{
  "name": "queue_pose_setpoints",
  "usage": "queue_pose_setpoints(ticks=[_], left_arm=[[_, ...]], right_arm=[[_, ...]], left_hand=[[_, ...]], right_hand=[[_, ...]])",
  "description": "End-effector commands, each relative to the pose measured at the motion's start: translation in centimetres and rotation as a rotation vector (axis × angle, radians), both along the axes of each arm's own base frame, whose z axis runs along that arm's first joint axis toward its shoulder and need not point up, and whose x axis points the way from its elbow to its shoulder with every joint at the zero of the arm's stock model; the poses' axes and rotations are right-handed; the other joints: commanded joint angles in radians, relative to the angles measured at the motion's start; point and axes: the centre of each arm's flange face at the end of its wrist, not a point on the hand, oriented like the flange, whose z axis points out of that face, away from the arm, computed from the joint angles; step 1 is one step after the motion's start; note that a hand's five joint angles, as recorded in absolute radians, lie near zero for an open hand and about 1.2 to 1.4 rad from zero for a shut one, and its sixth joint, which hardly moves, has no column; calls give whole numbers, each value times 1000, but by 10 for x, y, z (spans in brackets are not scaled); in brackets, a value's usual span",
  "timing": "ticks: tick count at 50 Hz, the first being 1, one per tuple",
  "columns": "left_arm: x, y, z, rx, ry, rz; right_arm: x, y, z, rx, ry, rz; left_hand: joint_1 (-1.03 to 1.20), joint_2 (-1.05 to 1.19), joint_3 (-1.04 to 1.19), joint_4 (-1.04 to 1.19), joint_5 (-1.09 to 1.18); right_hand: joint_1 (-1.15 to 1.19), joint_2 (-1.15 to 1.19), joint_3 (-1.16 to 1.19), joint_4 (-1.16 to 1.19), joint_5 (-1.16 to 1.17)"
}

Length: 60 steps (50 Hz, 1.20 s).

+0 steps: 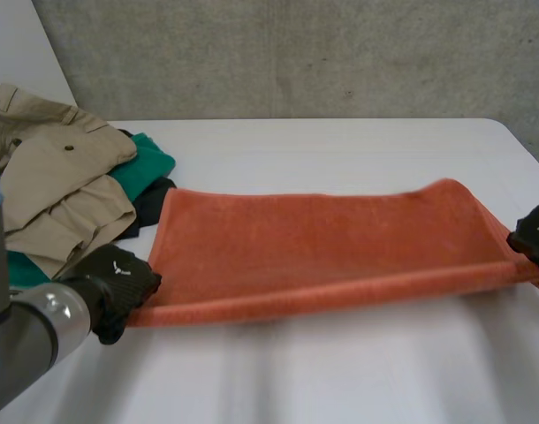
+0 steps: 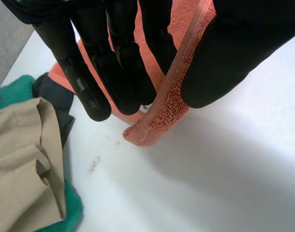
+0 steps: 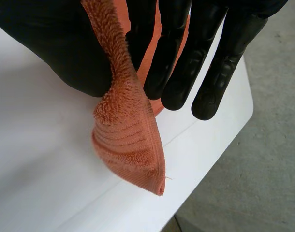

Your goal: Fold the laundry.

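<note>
At the far left of the white table point(image 1: 340, 380) a heap of clothes is lying, with a beige garment point(image 1: 49, 177) on top and a green garment point(image 1: 153, 162) and a dark one point(image 1: 151, 205) poking out from under it toward the right. Just right of the heap, at the near side, the left hand point(image 1: 119, 276) is pinching the near left corner of the orange towel point(image 1: 322, 247), catching the cloth's edge between its thumb and its nearly straight fingers point(image 2: 96, 96). The towel is stretching across the middle of the table, its near edge pulling taut from hand to hand. At the table's right edge the right hand point(image 1: 536, 237) is gripping the near right corner the same way, thumb against fingers point(image 3: 179, 72), with the corner's tip hanging down below them.
</note>
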Motion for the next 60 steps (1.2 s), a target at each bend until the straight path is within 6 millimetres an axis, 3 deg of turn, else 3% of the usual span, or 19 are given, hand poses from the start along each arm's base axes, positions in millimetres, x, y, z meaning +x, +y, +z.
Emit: queue_pose_setpoints(ticks=[1,2,5,6,9,12,13,14,17,18,22,27,32,37,40,49,52,55,60], left_arm=[[-9,-14,-22,-54,-23,-35],[-14,-23,-32,-69,-24,-42],[-26,-44,-42,-114,-16,-40],[-32,-61,-49,-144,-17,-25],[-46,-87,-48,-221,-9,0],[-69,-122,-22,-382,43,27],[-73,-133,-11,-433,65,36],[-82,-153,13,-547,120,46],[-94,-180,57,-749,223,63],[-98,-192,90,-899,301,78],[-98,-204,164,-1254,477,100],[-93,-201,199,-1458,572,84],[-94,-203,171,-1356,528,76],[-92,-204,102,-1156,450,64],[-89,-201,73,-1077,415,64],[-78,-179,-34,-788,278,59],[-72,-165,-60,-706,236,55],[-64,-155,-68,-661,210,60],[-41,-116,-44,-591,178,70]], right_arm=[[0,-5,-14,41,17,29],[0,-15,-30,79,15,34],[1,-32,-45,79,23,34],[3,-45,-46,40,32,37],[13,-61,-34,-59,36,56],[32,-90,-15,-230,37,90],[36,-98,-8,-282,33,99],[45,-113,8,-399,17,112],[53,-135,43,-614,-22,114],[56,-147,68,-764,-57,114],[60,-161,125,-1107,-169,120],[63,-161,145,-1243,-241,147],[71,-157,122,-1129,-255,155],[80,-148,76,-949,-256,175],[80,-145,53,-879,-258,175],[80,-138,-56,-534,-286,172],[78,-129,-76,-424,-283,153],[76,-118,-80,-346,-289,141],[59,-85,-68,-170,-267,86]], left_hand=[[246,200,206,198,245],[246,200,206,198,245],[246,200,206,198,245],[246,200,206,198,245],[246,200,206,198,245],[246,200,206,198,245],[246,200,206,198,245],[246,200,206,198,245],[246,200,206,198,245],[246,200,206,198,245],[246,200,206,198,245],[246,200,206,198,245],[246,200,206,198,245],[246,200,206,198,245],[246,200,206,198,245],[246,200,206,198,245],[246,200,206,198,245],[246,200,206,198,245],[246,200,206,198,245]], right_hand=[[403,219,214,208,224],[403,219,214,208,224],[403,219,214,208,224],[403,219,214,208,224],[403,219,214,208,224],[403,219,214,208,224],[403,219,214,208,224],[403,219,214,208,224],[403,219,214,208,224],[403,219,214,208,224],[403,219,214,208,224],[403,219,214,208,224],[403,219,214,208,224],[403,219,214,208,224],[403,219,214,208,224],[403,219,214,208,224],[403,219,214,208,224],[403,219,214,208,224],[403,219,214,208,224]])
